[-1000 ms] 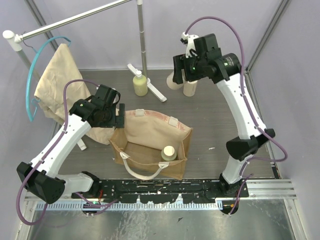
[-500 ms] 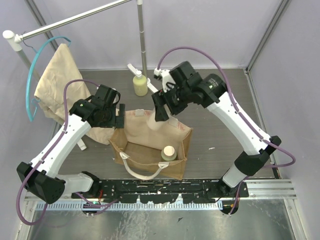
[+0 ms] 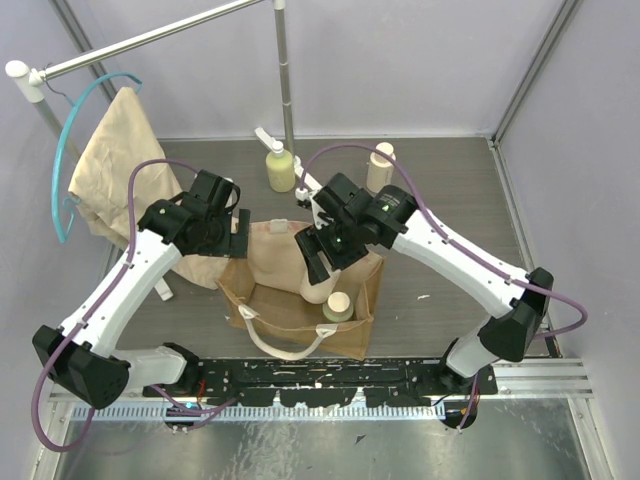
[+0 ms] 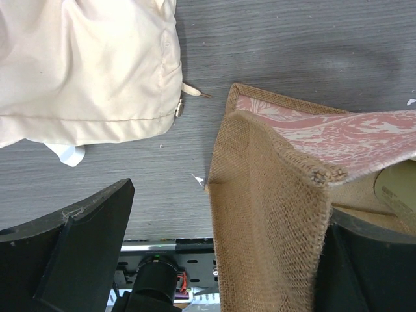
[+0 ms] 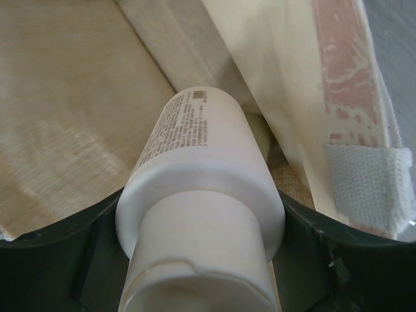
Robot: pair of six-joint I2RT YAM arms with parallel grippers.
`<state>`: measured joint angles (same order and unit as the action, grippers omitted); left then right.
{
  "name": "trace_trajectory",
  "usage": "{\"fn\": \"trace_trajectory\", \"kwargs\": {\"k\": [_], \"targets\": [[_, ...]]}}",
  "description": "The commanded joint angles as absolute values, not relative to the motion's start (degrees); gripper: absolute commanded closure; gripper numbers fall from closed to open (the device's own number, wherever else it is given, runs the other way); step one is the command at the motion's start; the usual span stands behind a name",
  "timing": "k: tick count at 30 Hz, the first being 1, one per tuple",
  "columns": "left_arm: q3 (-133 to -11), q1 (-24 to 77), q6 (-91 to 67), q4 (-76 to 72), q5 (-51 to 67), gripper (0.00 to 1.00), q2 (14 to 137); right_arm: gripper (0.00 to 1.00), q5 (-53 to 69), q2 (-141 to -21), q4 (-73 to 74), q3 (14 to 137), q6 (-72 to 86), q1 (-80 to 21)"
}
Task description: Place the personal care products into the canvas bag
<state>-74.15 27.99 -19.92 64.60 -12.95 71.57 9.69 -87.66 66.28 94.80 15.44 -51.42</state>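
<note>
- Right arm has swung in from the far right corner since a second ago and now hangs over the canvas bag point(image 3: 350, 338). One cream bottle came with it, one stayed behind.
- Nearest: the bag stands upright and open just beyond the arm bases. An olive-green bottle point(image 3: 338, 306) is already inside, by the right wall.
- Left gripper point(image 4: 227, 260): fingers stand wide, with the bag's far-left corner between them. The weave lies against one finger and there is a clear gap to the other. Looks like propping, not pinching.
- Right gripper point(image 5: 201, 260): closed about halfway on the held cream bottle point(image 5: 201, 188), with the pads on the body at the shoulder, under the wide cap. The bottle is tilted, base pointing down into the bag.
- Handling, my read: rigid smooth plastic, light, round, so it can twist or slide in the pads. A hold on the body beats a hold on the cap. The bag walls are soft and will fold if bumped.
- Far side: the yellow-green pump bottle point(image 3: 281, 168) and the second cream bottle point(image 3: 379, 168) stand on the table, well apart from the bag.
- Views: the right wrist alone shows the grip and the bag floor under the bottle. The top view alone shows the two bottles left out. The left wrist shows the corner contact and the beige cloth point(image 4: 84, 65) beside the bag.
</note>
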Motion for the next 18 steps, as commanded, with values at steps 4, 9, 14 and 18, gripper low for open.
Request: {"fn": "trace_trajectory", "kwargs": {"k": [4,9,14,18], "targets": [[-73.9,28.1,-18.3,66.6,-13.8,0.02,70.1,0.99,6.5,-88.1,56.7,93.4,21.6,-52.2],[-74.0,28.1,-17.9,66.7,-13.5,0.02,70.0,0.99,4.8,-91.2,57.9,94.4,21.8,-53.7],[-74.0,28.2,-18.2,66.7,-13.5,0.02,70.0,0.99,2.1,-94.9,62.1,96.0,21.9,-55.5],[-74.0,28.1,-18.8,66.7,-13.5,0.02,69.6,0.99,-0.4,-97.7,64.7,96.6,21.7,-57.1]]}}
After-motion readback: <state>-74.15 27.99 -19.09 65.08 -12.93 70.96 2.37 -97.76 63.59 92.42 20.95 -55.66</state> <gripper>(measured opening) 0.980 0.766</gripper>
